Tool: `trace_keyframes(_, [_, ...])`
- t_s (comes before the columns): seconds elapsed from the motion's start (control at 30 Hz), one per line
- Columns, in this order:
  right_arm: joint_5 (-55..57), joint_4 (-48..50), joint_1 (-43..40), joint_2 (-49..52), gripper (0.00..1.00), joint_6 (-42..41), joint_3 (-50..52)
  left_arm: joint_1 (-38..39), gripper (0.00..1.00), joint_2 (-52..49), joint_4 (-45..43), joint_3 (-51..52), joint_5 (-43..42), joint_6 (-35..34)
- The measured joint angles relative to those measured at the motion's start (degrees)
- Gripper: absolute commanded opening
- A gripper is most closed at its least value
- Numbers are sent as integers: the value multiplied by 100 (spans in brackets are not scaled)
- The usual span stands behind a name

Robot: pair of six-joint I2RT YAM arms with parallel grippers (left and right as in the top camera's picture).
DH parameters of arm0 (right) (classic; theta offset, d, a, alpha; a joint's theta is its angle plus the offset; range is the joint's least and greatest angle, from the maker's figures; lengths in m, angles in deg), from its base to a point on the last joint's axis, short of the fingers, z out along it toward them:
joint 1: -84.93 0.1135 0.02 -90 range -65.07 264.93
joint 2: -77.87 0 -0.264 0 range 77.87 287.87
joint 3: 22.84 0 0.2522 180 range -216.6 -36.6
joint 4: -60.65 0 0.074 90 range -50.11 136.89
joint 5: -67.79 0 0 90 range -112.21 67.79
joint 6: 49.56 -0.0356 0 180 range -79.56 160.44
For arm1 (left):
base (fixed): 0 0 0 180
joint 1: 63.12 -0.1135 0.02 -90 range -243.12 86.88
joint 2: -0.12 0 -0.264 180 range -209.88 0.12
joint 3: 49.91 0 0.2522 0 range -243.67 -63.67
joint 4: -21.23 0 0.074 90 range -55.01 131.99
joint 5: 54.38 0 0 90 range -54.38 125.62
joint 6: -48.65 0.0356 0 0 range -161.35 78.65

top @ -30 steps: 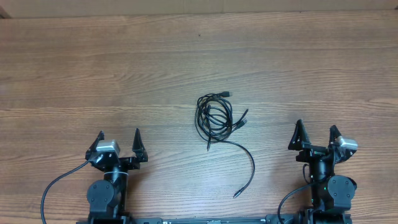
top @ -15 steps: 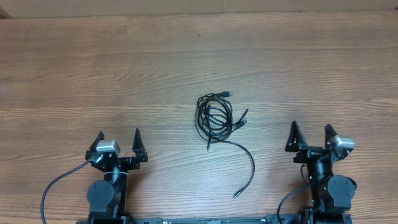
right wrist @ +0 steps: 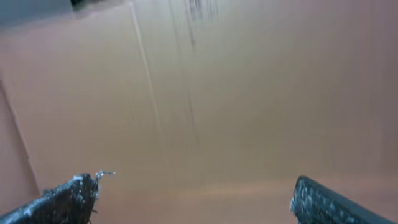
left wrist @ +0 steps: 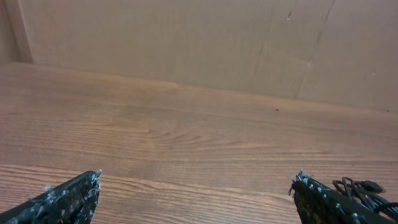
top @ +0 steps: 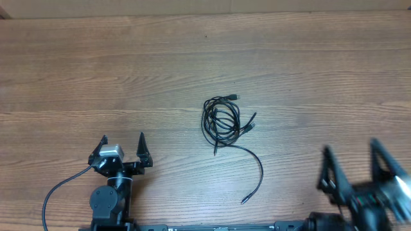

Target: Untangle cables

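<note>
The cables [top: 221, 120] lie as a small black tangle of loops in the middle of the wooden table, with one loose end curving down to a plug [top: 244, 200]. A bit of the tangle shows at the lower right of the left wrist view [left wrist: 364, 190]. My left gripper [top: 122, 145] is open and empty, well to the lower left of the cables. My right gripper [top: 352, 160] is open and empty at the lower right, blurred by motion and raised. The right wrist view shows no cable, only my open right gripper [right wrist: 196, 190] against a blurred brown surface.
A brown cardboard wall [left wrist: 249, 43] stands along the far edge of the table [top: 128, 64]. A thin black cable trails by the left arm.
My right arm has swung up and to the lower right, its gripper now blurred and larger in the overhead view. The left arm and the cables have not moved.
</note>
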Motion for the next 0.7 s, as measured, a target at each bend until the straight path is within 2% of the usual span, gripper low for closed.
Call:
trace_keyframes(0.17, [85,-835,0,767,100,-4,-1740,0,100,0,-2,0,0,0])
trace_keyframes(0.3, [70,-1556,0,2046,100,61,-3130,0,100,0,0,0,0,0])
trace_keyframes(0.53, [20,-3021,0,4870,100,505,-6081,0,100,0,-2,2,-2,0])
trace_keyframes(0.7, [221,-4413,0,6922,100,713,-8358,0,100,0,-4,2,0,0])
